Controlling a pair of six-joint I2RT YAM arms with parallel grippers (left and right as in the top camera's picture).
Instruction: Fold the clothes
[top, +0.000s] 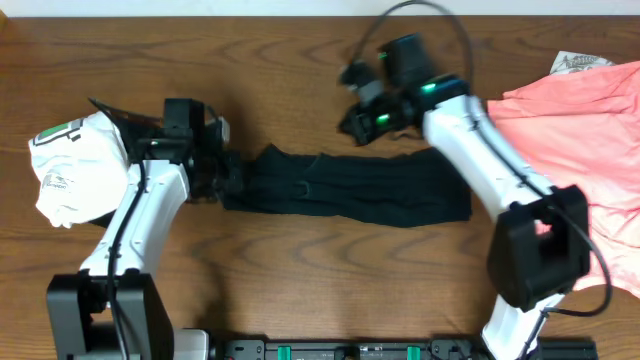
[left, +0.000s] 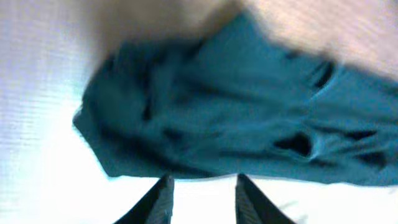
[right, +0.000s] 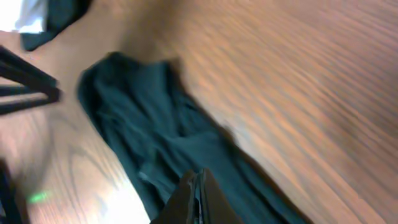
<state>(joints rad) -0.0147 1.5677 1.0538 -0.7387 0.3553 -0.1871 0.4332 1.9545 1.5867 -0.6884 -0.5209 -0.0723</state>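
Observation:
The black shirt lies on the wooden table as a long, rumpled strip running left to right. My left gripper is open and empty at the strip's left end. In the left wrist view its fingertips sit just short of the shirt's edge. My right gripper hovers over the strip's upper edge near the middle. In the right wrist view its fingers are pressed together above the shirt, with no fabric seen between them.
A white garment with green print lies bunched at the far left on another black garment. A salmon-pink garment covers the right side, with a printed piece behind it. Bare wood lies in front.

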